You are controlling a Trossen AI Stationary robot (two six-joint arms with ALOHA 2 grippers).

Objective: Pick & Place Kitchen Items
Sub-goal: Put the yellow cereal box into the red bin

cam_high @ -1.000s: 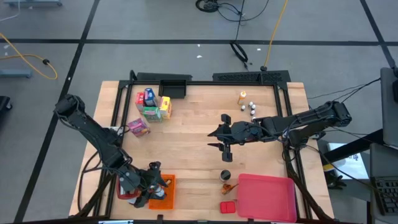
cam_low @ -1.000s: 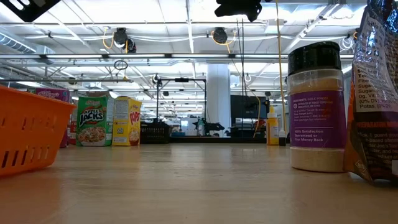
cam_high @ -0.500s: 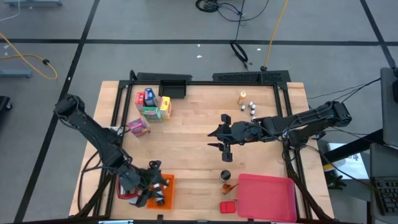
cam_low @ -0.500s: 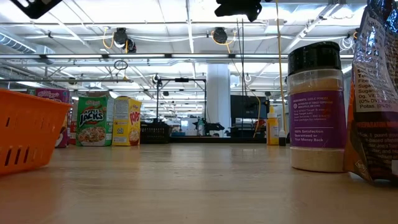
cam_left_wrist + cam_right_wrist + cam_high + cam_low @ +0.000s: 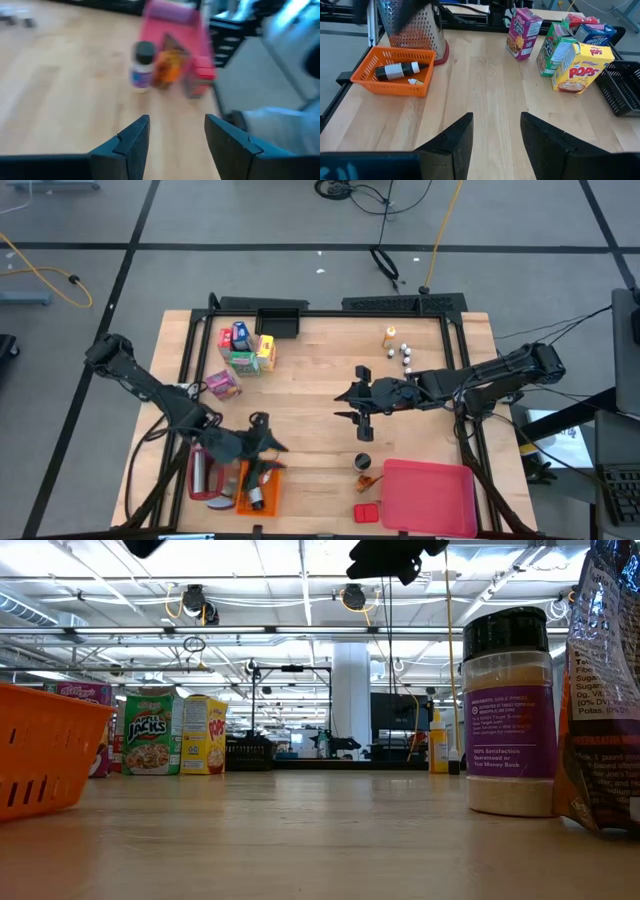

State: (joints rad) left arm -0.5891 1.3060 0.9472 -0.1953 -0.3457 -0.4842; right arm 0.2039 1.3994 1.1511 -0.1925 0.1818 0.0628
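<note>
My left gripper [image 5: 264,436] [image 5: 175,134] hangs open and holds nothing, just beyond the far side of the orange crate [image 5: 259,486]. A dark bottle with a white label [image 5: 397,70] lies on its side in that crate. My right gripper [image 5: 360,406] [image 5: 495,131] is open and holds nothing above the table's middle. Cereal boxes stand at the far left: pink [image 5: 524,31], green [image 5: 555,48], yellow [image 5: 582,67] and blue [image 5: 595,33]. A black-capped spice jar [image 5: 142,65] stands near an orange packet [image 5: 169,68] and a small red box [image 5: 202,75].
A metal grater [image 5: 412,25] stands left of the crate. The flat pink tray [image 5: 428,496] lies at the near right. A black basket [image 5: 282,320] sits at the far edge. An orange bottle [image 5: 389,336] and tiny white-capped bottles [image 5: 405,353] stand far right.
My left gripper has risen out of the orange crate and swung toward the table's far edge and middle, carrying nothing. The bottle stays lying in the crate.
</note>
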